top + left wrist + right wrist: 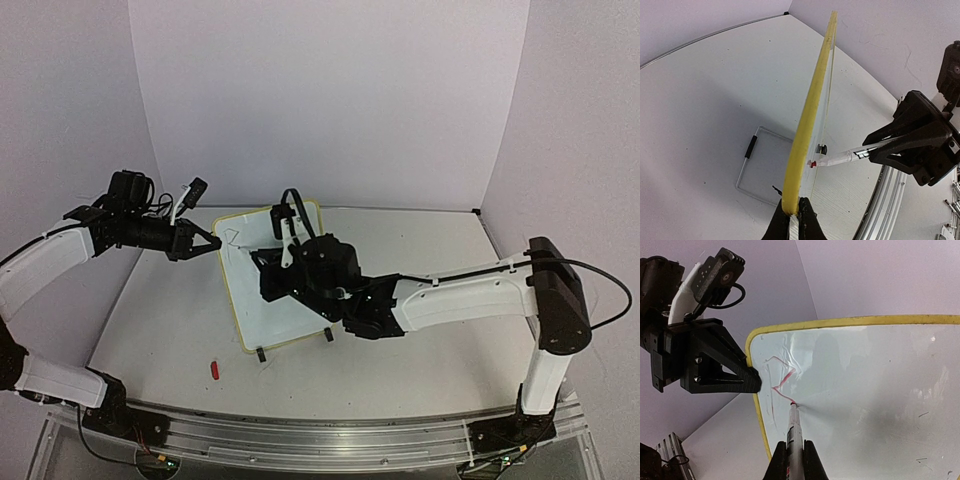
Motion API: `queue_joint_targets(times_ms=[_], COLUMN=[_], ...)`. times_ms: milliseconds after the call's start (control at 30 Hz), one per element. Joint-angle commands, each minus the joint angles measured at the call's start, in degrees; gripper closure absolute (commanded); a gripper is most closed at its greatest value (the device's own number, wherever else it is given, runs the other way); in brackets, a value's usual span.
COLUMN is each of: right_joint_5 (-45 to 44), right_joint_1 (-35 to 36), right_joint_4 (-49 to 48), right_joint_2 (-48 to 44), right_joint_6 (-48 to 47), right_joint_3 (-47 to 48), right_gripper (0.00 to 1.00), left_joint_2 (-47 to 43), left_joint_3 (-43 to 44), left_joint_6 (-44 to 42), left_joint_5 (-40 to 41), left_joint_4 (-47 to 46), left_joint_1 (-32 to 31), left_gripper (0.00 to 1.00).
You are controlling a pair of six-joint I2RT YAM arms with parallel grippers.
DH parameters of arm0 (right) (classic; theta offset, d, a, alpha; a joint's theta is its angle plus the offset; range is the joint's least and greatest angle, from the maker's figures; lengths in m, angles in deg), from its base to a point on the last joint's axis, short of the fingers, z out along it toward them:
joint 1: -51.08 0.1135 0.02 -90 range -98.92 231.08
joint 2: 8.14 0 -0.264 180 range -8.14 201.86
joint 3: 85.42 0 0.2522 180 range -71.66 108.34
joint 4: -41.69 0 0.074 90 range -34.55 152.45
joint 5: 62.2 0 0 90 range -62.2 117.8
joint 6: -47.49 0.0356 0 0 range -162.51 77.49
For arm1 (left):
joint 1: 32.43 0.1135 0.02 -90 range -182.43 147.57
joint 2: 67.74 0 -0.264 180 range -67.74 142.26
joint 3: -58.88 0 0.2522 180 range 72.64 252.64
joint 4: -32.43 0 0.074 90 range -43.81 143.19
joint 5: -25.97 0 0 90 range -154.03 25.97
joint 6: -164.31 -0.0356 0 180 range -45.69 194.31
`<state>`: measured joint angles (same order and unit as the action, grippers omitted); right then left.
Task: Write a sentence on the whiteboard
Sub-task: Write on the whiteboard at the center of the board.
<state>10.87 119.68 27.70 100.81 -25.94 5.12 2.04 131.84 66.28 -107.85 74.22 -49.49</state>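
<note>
The whiteboard (285, 305), white with a thin yellow rim, stands tilted mid-table on two small black feet (261, 354). My left gripper (212, 243) is shut on its upper left rim; in the left wrist view its jaws (793, 204) pinch the yellow edge (810, 105). My right gripper (280, 260) is shut on a white marker (795, 432), whose red tip touches the board (865, 390) near its top left corner. Of the sentence, only a few thin red strokes (781, 381) of a first letter show. The marker also shows in the left wrist view (840, 160).
A small red cap (214, 370) lies on the table (430, 350) in front of the board's left foot. A thin wire rectangle with a black sleeve (751, 146) lies on the table behind the board. Walls close in at the back and on both sides.
</note>
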Motion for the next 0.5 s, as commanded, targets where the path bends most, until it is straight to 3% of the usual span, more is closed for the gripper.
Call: queue_joint_targets(times_ms=[0,467], right_joint_5=[0.6,3.8], right_joint_1=[-1.0,-0.4], right_joint_4=[2.5,2.5], right_joint_2=[0.0,2.7], right_joint_6=[0.3,-0.5], right_joint_3=[-0.7,2.3], right_gripper=[1.0,1.0], left_joint_2=[0.0,0.0], left_joint_3=[-0.7,-0.7], left_joint_6=[-1.9,-1.9], left_joint_5=[2.7,2.5], left_joint_4=[0.9,0.8], left_joint_1=[0.0,0.0], left_gripper=[1.0,1.0])
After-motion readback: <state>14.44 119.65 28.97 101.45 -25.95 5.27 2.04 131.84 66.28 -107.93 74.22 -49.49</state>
